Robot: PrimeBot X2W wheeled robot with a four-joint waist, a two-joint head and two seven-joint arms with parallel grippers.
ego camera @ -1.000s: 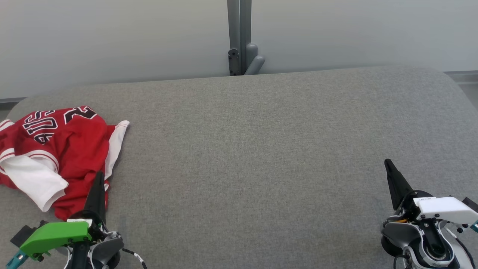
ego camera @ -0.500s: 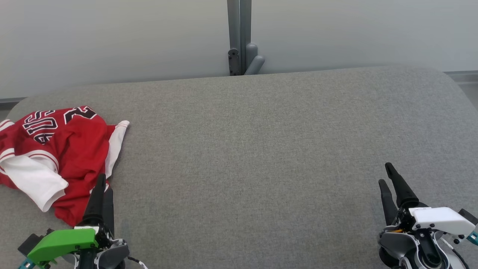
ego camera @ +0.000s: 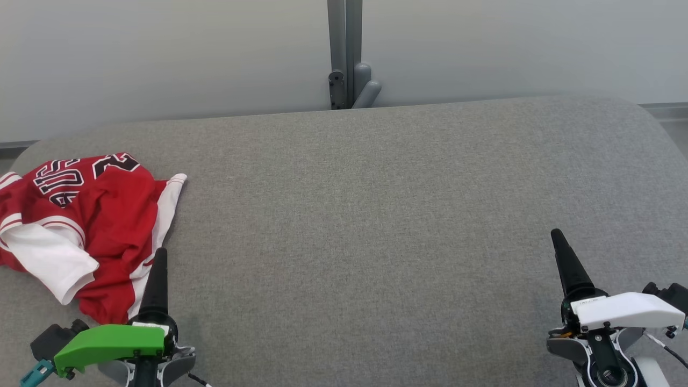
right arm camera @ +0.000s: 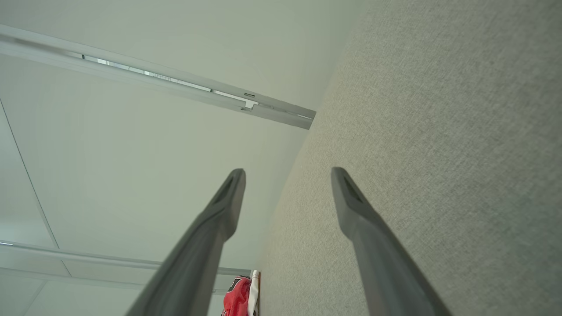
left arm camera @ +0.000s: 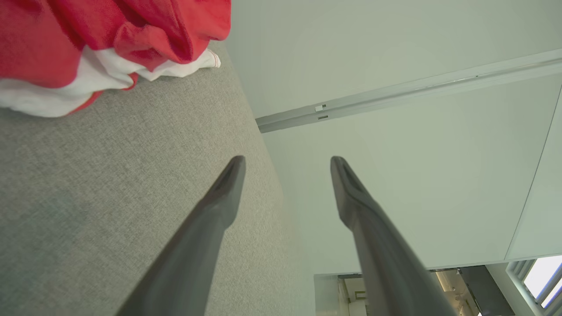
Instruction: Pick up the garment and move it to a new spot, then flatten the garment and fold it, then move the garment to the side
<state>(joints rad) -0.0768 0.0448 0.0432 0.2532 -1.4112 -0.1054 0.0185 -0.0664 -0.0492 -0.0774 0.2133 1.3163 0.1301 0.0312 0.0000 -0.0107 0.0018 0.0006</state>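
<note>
Much open table (ego camera: 376, 215) between garment (ego camera: 107, 220) and right pincer (ego camera: 556, 242).

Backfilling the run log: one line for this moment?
phase: pre-pickup | jersey: crumpled, left end of table | left gripper: open, empty, near jersey | right gripper: open, empty

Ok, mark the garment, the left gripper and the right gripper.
garment (ego camera: 107, 215), head view, on the crumpled red body fabric.
left gripper (left arm camera: 287, 160), left wrist view, midway between its open fingertips.
right gripper (right arm camera: 287, 171), right wrist view, midway between its open fingertips.
</note>
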